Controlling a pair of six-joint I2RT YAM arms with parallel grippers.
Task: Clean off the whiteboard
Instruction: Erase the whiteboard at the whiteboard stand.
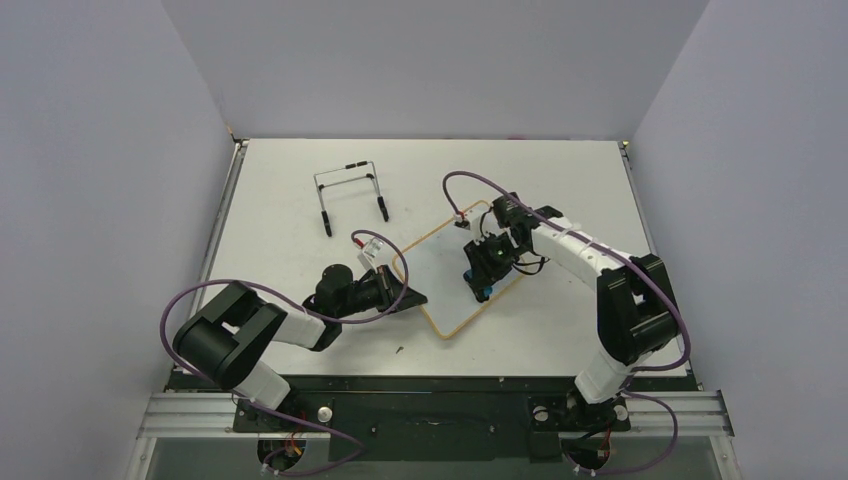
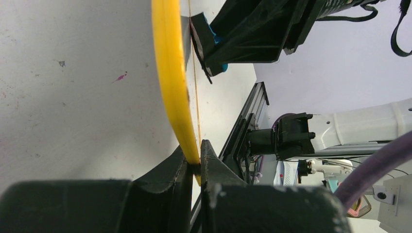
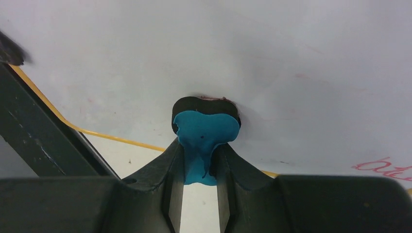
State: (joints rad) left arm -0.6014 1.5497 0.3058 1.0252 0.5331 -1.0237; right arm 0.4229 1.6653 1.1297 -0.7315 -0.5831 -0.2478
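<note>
the whiteboard [image 1: 435, 285] lies mid-counter, turned corner-on to you, between the two arms and well short of the wire easel stand [image 1: 350, 195] at the back. your left fingers [image 2: 165, 179] are pressed together on its yellow frame [image 2: 170, 73], pinching the near-left edge, so that arm is the anchor. your right fingers [image 3: 165, 165] pinch the blue eraser [image 3: 204, 131] by its waist, and its dark felt face sits on the white surface. the step in hand looks like the wipe itself. red writing [image 3: 381, 167] shows at the lower right of the right wrist view, off to one side of the eraser, so you likely need to sweep that way. press just hard enough that the felt lies flat; if the eraser tilts, only one edge will clean. stroke along the board, not toward the pinned edge, or you may lever the frame out of the left fingers. make overlapping passes and stop short of the frame so the eraser does not catch on it. whether the far corner holds more ink, the views do not show.
</note>
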